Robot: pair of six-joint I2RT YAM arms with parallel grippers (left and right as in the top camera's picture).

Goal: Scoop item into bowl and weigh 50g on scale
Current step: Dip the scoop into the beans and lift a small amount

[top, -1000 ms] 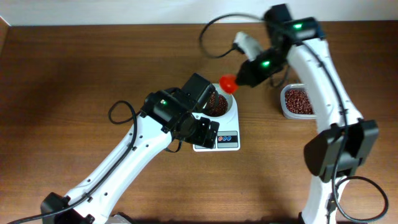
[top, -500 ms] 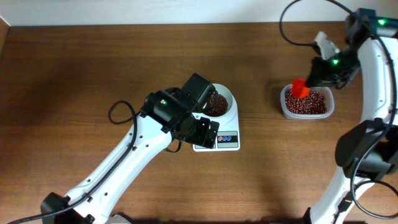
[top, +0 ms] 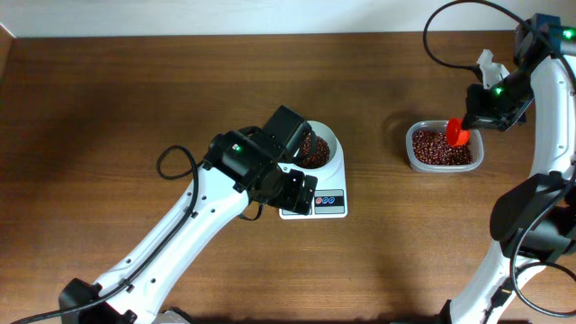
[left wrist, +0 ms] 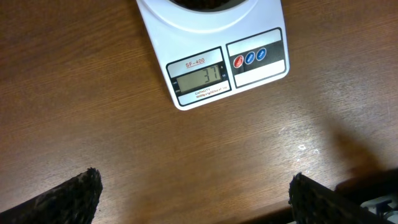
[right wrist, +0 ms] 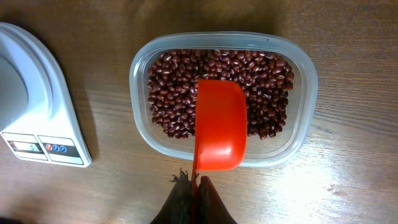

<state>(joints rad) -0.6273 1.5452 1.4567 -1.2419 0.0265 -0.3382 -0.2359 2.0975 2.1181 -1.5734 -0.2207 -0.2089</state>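
- The right gripper [right wrist: 195, 185] is clamped on a red scoop [right wrist: 219, 127], held over the beans [right wrist: 174, 93] in a clear tub [right wrist: 308, 106].
- The left gripper [left wrist: 199, 199] hovers wide open and empty, near the scale [left wrist: 211, 56].
- The bowl [top: 331, 139] holds beans and sits on the scale, half hidden by the left arm [top: 207, 207].

The left fingers [left wrist: 62, 196] gape wide, left arm [top: 171, 229] angled in diagonally. The right fingers [right wrist: 211, 202] pinch a red scoop [right wrist: 219, 124], right arm [top: 551, 108] stretched far.
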